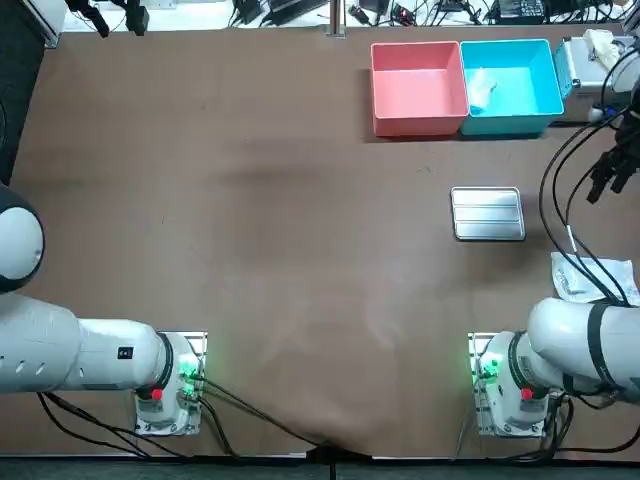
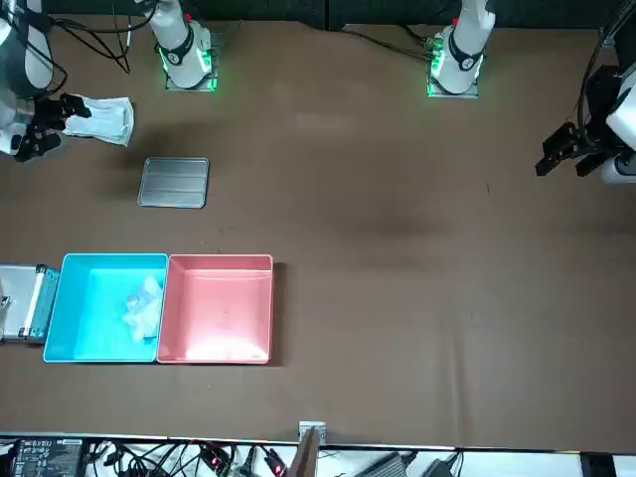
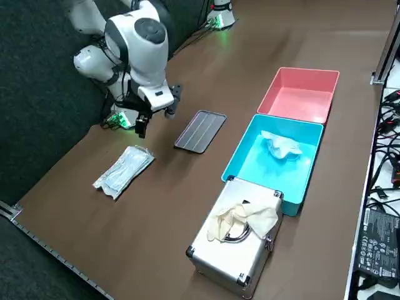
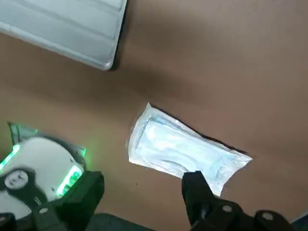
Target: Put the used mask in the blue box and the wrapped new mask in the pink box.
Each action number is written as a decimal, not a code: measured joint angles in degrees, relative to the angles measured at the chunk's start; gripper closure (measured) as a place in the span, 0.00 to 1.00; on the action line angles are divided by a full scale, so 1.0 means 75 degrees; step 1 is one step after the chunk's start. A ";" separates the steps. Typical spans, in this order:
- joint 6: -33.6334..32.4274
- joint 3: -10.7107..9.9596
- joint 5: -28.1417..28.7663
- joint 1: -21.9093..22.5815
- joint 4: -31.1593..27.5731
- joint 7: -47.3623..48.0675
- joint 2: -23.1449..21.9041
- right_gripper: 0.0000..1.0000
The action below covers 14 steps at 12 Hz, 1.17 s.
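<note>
The wrapped new mask (image 4: 185, 150) lies flat on the brown table in its clear packet, also seen near the right edge (image 1: 592, 277) (image 3: 124, 170) (image 2: 105, 119). My right gripper (image 4: 142, 192) hovers above it, open and holding nothing; it shows near the table's right side (image 1: 610, 172) (image 3: 154, 117) (image 2: 42, 127). The used mask (image 1: 482, 90) (image 3: 281, 145) (image 2: 142, 301) lies crumpled inside the blue box (image 1: 540, 70) (image 3: 250, 156) (image 2: 79, 338). Beside it, the pink box (image 1: 400, 60) (image 3: 300, 94) (image 2: 219, 338) has nothing in it.
A flat silver metal tray (image 1: 487, 213) (image 3: 200, 130) (image 4: 67, 29) (image 2: 175, 182) lies between the wrapped mask and the boxes. A silver case (image 3: 237, 256) (image 1: 575, 60) with pale gloves (image 3: 240, 219) on it stands beyond the blue box. My arm's base (image 4: 38, 163) glows green.
</note>
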 joint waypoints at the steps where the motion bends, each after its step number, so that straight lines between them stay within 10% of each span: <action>1: 0.0013 -0.0001 0.0000 -0.0131 -0.0086 -0.0391 -0.0001 0.01; 8: 0.0498 -0.0089 -0.0032 -0.1235 -0.1098 -0.3328 -0.0689 0.01; 14: 0.1805 -0.1099 -0.0199 -0.1467 -0.2138 -0.5616 -0.1175 0.01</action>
